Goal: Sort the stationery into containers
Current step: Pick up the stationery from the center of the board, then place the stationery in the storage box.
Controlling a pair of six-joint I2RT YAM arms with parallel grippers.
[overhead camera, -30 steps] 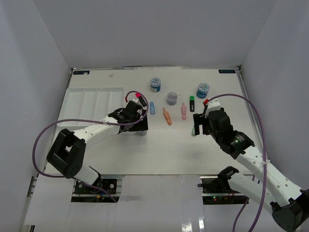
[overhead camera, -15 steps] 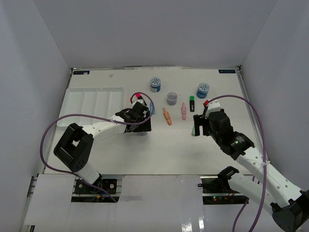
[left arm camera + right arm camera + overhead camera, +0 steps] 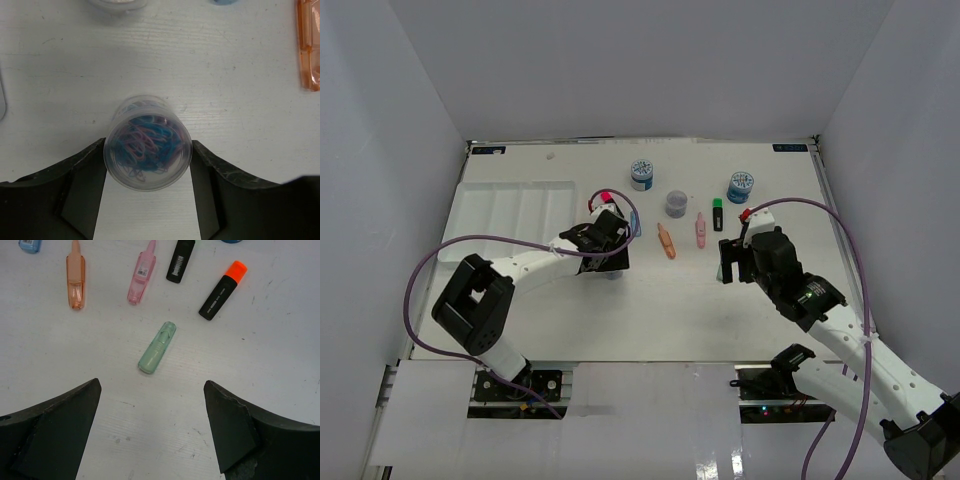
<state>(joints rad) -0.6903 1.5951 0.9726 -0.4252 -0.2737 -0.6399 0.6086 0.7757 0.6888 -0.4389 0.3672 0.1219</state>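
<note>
My left gripper (image 3: 148,152) is shut on a clear jar (image 3: 148,150) full of coloured paper clips, both fingers against its sides; in the top view the left gripper (image 3: 610,262) is right of the white tray (image 3: 510,215). My right gripper (image 3: 151,384) is open and empty, with a green marker (image 3: 157,347) lying just beyond its tips. Past it lie an orange-capped highlighter (image 3: 222,290), a black highlighter (image 3: 180,260), a pink marker (image 3: 141,272) and an orange marker (image 3: 76,277). The right gripper also shows in the top view (image 3: 725,268).
Two blue-lidded jars (image 3: 641,173) (image 3: 741,185) and a grey jar (image 3: 676,203) stand at the back. A pink-capped highlighter (image 3: 608,200) lies just behind the left gripper. A blue marker (image 3: 637,228) lies beside it. White walls enclose the table.
My left gripper has shifted slightly to the right around the clear jar. The right arm has not moved.
</note>
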